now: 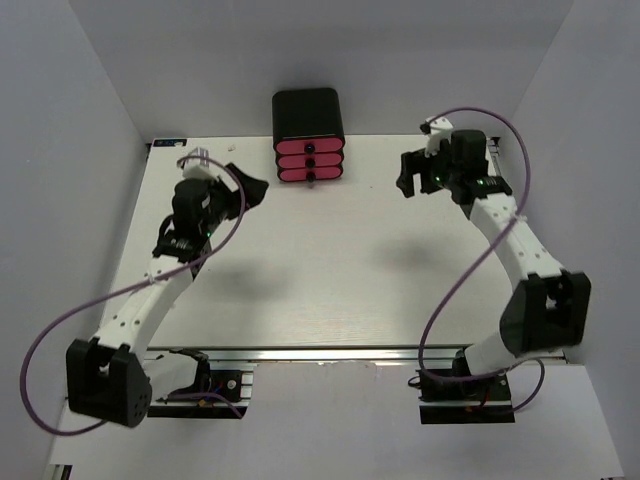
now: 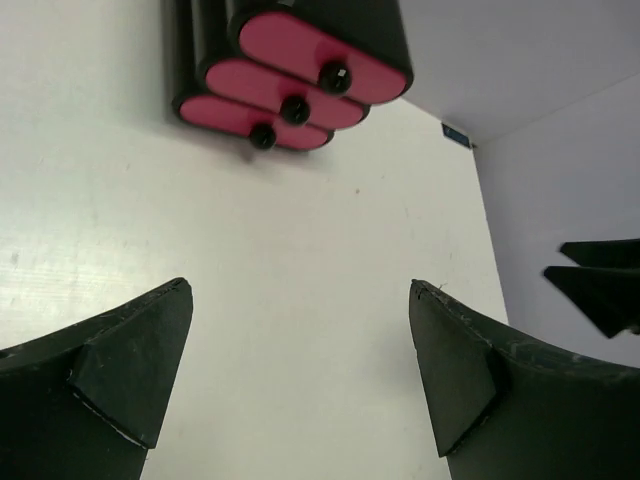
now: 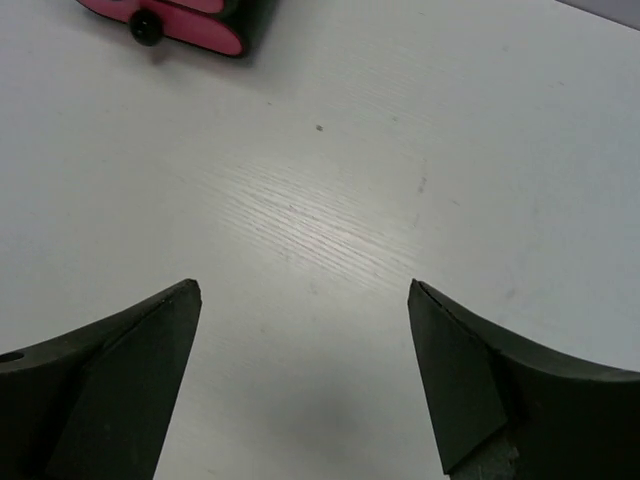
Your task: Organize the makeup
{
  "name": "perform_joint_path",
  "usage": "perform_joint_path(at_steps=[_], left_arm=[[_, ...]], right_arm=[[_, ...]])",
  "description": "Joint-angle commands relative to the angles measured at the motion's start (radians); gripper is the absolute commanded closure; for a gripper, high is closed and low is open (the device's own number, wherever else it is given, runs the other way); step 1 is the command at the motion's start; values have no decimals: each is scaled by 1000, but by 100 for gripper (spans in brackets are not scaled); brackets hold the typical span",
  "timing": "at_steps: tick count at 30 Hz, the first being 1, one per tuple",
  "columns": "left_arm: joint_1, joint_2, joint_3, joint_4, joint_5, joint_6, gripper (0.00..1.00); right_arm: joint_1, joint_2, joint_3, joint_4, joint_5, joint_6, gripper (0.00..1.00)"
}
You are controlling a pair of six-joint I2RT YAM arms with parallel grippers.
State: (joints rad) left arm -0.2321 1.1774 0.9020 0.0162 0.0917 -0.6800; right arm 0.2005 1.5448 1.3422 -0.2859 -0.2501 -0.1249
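No makeup shows in any view; palettes, sticks and tube are out of sight. My left gripper (image 1: 252, 187) is open and empty, held over the table to the left of the black box. In its wrist view the left gripper (image 2: 300, 300) has its jaws wide apart over bare table. My right gripper (image 1: 407, 173) is open and empty to the right of the box. In its wrist view the right gripper (image 3: 305, 295) also has wide jaws with nothing between them.
A black box with three pink drawers (image 1: 309, 135) stands at the back middle of the white table (image 1: 330, 260), all drawers shut; it also shows in the left wrist view (image 2: 290, 70) and partly in the right wrist view (image 3: 170, 20). White walls enclose the table.
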Motion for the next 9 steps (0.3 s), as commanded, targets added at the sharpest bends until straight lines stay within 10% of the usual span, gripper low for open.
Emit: perform_joint_path(at_steps=[1,9], left_arm=[[0,-158,-54,12,-36,-4,2],[0,-262,-87,-85,-69,30,2]], right_arm=[[11,-164,-101,86,165,7,11],[13,-233,-121,36,141,50,11]])
